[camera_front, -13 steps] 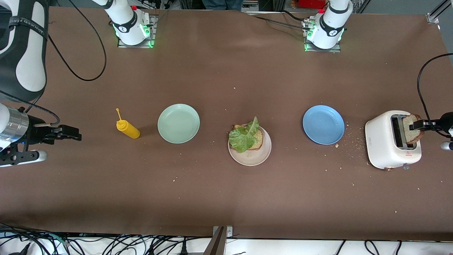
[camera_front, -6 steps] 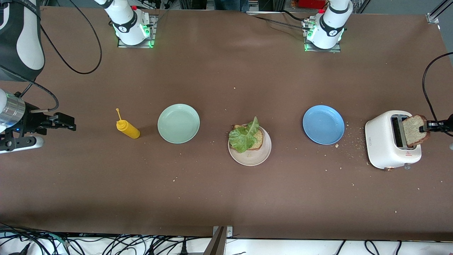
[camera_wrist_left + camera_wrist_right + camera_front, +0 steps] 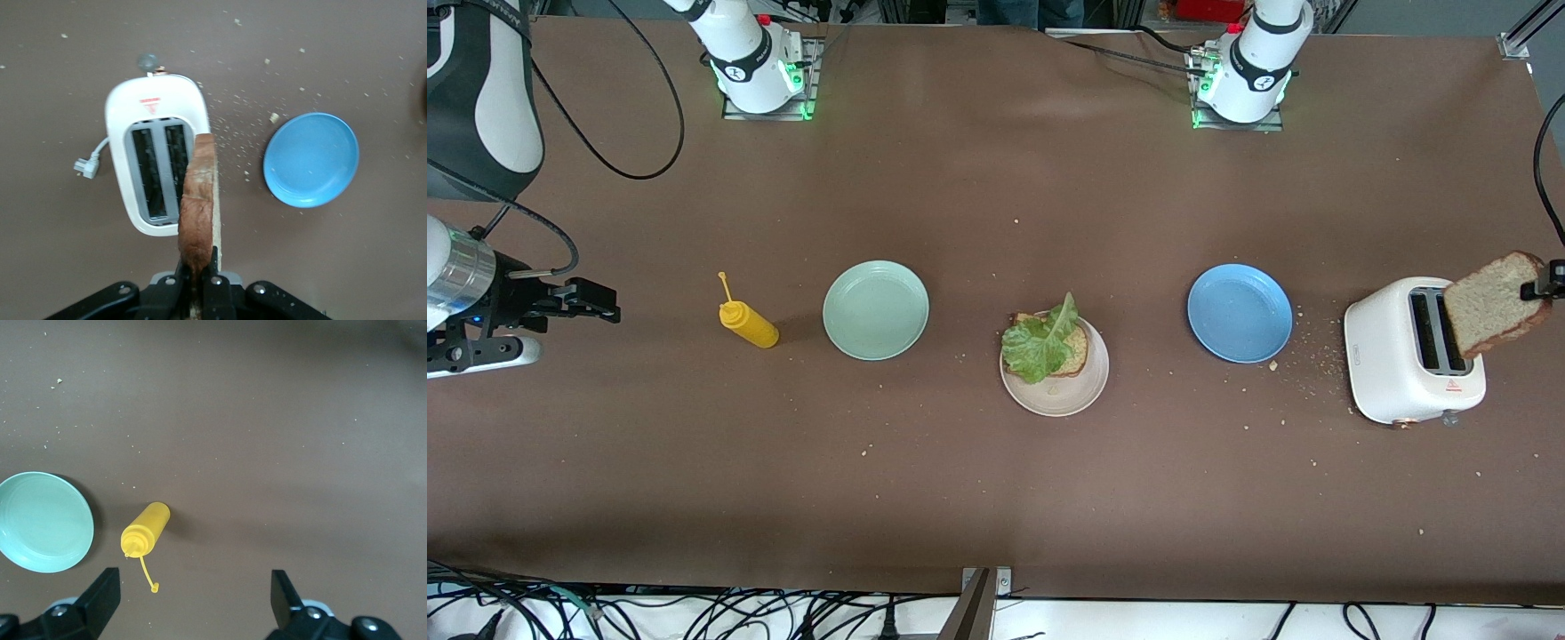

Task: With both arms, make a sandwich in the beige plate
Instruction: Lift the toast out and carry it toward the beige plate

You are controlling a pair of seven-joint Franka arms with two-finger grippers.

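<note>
The beige plate sits mid-table with one toast slice on it and a ruffled lettuce leaf on top. A second toast slice hangs tilted in the air just above the white toaster, clear of its slots. My left gripper is shut on that slice's crust edge. My right gripper stands open and holds nothing. It hovers over bare table at the right arm's end, beside the mustard bottle.
A mint-green plate lies between the mustard bottle and the beige plate. A blue plate lies between the beige plate and the toaster. Crumbs are scattered round the toaster, and its plug lies beside it.
The left gripper has shut on the toast slice and lifted it up out of the toaster slot. The right gripper drew back a little toward its end of the table.
</note>
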